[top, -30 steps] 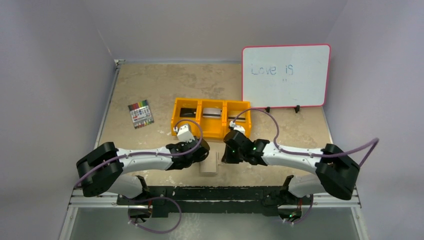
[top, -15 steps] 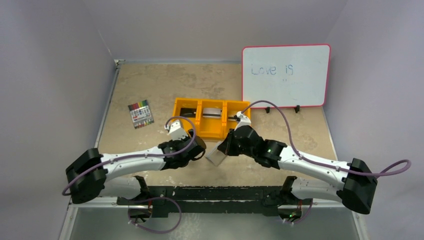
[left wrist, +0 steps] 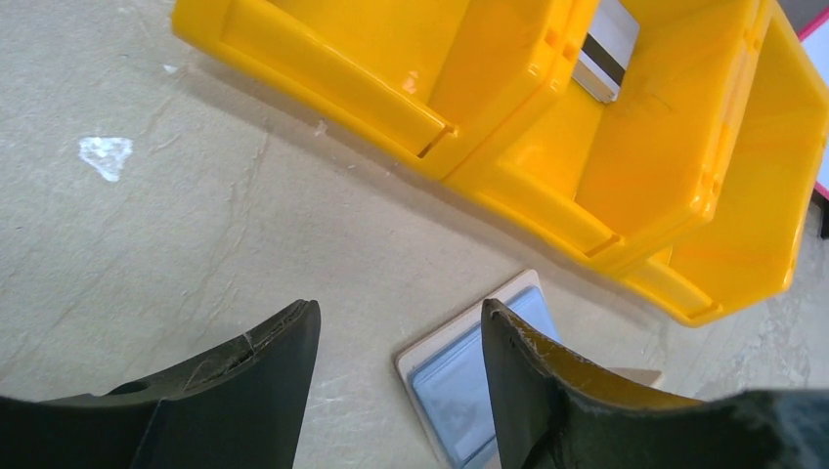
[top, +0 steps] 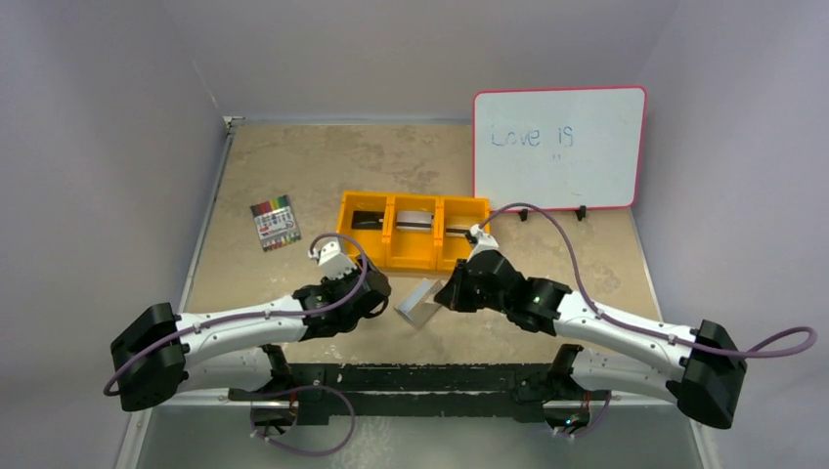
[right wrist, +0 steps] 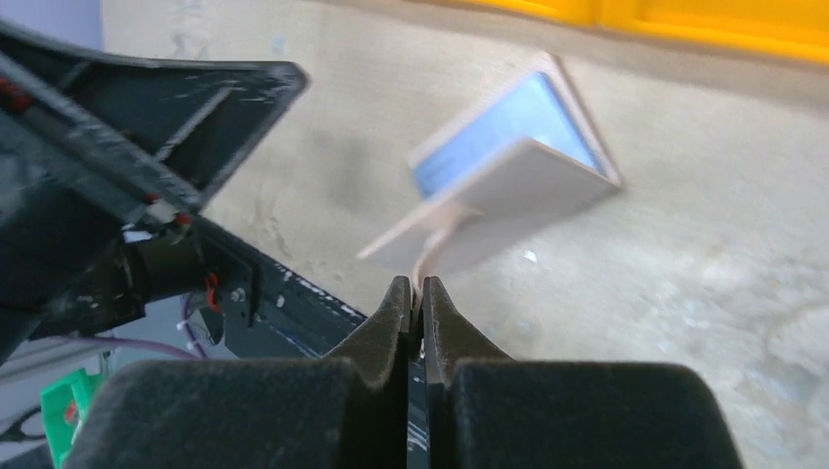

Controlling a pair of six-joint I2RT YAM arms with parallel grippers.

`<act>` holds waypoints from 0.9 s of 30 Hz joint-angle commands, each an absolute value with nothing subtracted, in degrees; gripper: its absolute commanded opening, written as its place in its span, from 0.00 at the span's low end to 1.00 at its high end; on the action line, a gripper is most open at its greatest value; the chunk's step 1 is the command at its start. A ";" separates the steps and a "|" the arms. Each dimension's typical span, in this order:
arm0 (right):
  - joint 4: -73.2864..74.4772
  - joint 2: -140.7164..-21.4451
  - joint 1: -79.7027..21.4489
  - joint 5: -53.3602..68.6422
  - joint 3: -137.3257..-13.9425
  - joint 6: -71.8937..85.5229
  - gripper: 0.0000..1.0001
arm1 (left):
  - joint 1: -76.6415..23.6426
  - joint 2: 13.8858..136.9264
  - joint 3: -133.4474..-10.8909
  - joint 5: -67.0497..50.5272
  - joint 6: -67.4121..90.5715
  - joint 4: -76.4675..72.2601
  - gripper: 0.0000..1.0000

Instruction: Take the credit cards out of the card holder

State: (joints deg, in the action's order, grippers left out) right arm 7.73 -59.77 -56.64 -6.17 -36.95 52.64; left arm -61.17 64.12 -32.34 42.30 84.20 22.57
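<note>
The card holder (top: 418, 301) hangs half open just above the table, in front of the orange tray. Its light blue inner panel (right wrist: 508, 127) and tan outside (right wrist: 528, 191) show in the right wrist view. My right gripper (top: 452, 293) is shut (right wrist: 415, 288) on its pale tab strap (right wrist: 430, 249). My left gripper (top: 376, 295) stands open (left wrist: 399, 311) just left of the holder (left wrist: 455, 376) and touches nothing. Flat grey-and-black credit cards (top: 415, 219) lie in the tray's compartments, one of them silver-edged (left wrist: 604, 49). Whether a card is in the holder I cannot tell.
The orange three-compartment tray (top: 389, 262) (left wrist: 528, 107) stands mid-table behind both grippers. A pack of coloured markers (top: 275, 223) lies to its left. A pink-framed whiteboard (top: 559, 147) stands at the back right. The black base rail (right wrist: 283, 313) runs along the near edge.
My left gripper has opened, let go of the holder and drawn back to the left. My right gripper has lifted the holder by its tab, and it now hangs half open.
</note>
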 commanded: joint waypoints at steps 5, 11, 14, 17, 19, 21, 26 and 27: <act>17.78 -54.73 -49.53 -5.68 -27.70 62.80 0.02 | -61.43 67.66 -33.41 35.87 73.26 7.08 0.58; 20.37 -53.87 -48.64 -6.03 -25.78 63.19 0.02 | -61.68 71.37 -33.77 26.02 65.36 -6.53 0.54; 19.45 -55.43 -48.47 -7.35 -26.94 62.91 0.03 | -61.97 75.93 -35.14 19.65 63.76 -12.17 0.48; 20.96 -58.74 -47.70 -10.92 -28.13 63.53 0.03 | -63.13 79.70 -36.17 15.46 62.85 -16.68 0.44; 22.46 -61.23 -46.16 -14.09 -28.22 65.38 0.02 | -63.17 84.18 -36.88 8.94 62.65 -21.16 0.44; 21.62 -62.61 -45.17 -14.13 -28.77 66.04 0.02 | -63.53 88.81 -40.24 4.55 62.35 -20.69 0.41; 13.58 -59.04 -41.26 -10.28 -27.65 65.23 0.05 | -64.78 95.87 -44.20 4.14 63.86 -18.73 0.37; 12.66 -58.39 -40.42 -9.29 -27.44 64.31 0.06 | -64.78 96.47 -44.01 4.31 64.47 -19.19 0.37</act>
State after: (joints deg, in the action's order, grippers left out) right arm 18.65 -61.56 -43.18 -9.74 -26.48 64.36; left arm -64.31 94.35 -41.65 7.42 64.27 -15.94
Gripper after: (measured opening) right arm 0.044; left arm 0.375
